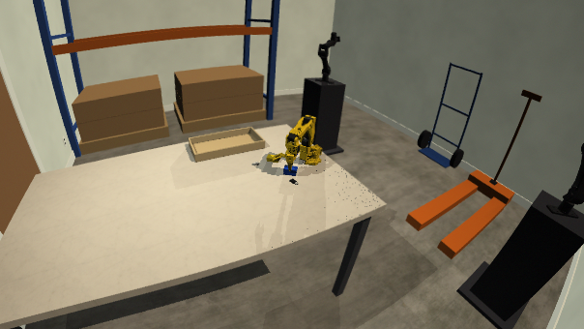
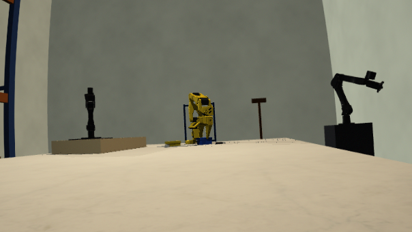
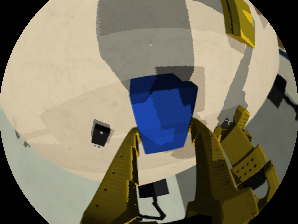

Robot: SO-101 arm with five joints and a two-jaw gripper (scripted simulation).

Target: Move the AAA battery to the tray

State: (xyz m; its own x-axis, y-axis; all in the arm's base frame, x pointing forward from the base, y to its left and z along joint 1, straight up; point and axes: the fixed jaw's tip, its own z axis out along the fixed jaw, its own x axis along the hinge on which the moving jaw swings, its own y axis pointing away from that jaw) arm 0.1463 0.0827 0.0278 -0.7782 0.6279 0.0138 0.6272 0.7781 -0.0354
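The blue box (image 1: 290,171) (image 2: 205,141) (image 3: 162,107) is at table level in front of the arm. My gripper (image 1: 290,167) (image 2: 204,137) (image 3: 165,126) points down and is shut on it, one finger against each side. I cannot tell whether the blue part between the fingers is the lid, the base or both. The tray (image 1: 229,151) (image 2: 76,147) is pale wood and stands apart, toward the table's back edge; no battery shows in it. The AAA battery is not visible.
A small black object (image 1: 293,181) (image 3: 101,133) lies close beside the box. A flat yellow object (image 1: 272,157) (image 2: 172,142) (image 3: 240,22) lies on the table (image 1: 145,218) on the tray side of the box. The arm's base stands close behind the box.
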